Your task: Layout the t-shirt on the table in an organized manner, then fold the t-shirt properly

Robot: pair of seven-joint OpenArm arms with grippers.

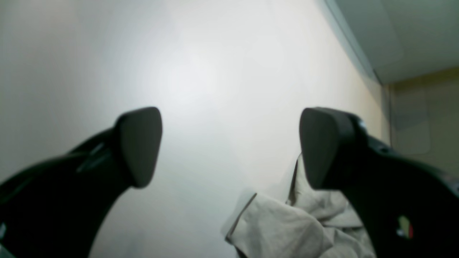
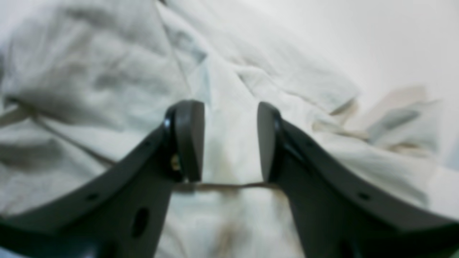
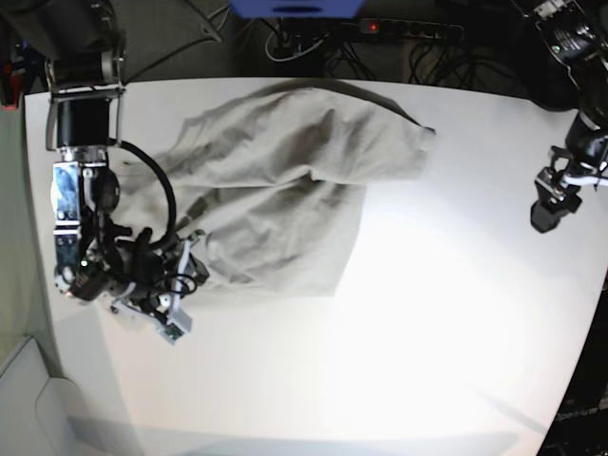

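Half the t-shirt (image 2: 107,71) blurs behind the right gripper (image 2: 229,139).

t-shirt (image 3: 285,180) on table (image 3: 427,332), right tool (image 2: 229,143) over it

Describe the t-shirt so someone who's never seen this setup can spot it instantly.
Start from the large matte white table that fills the base view. On its far left part lies a plain light grey-beige short-sleeved t-shirt of soft wrinkled fabric, spread loosely, with the right gripper over its near edge. It is the only cloth there, darker than the tabletop and without any print.
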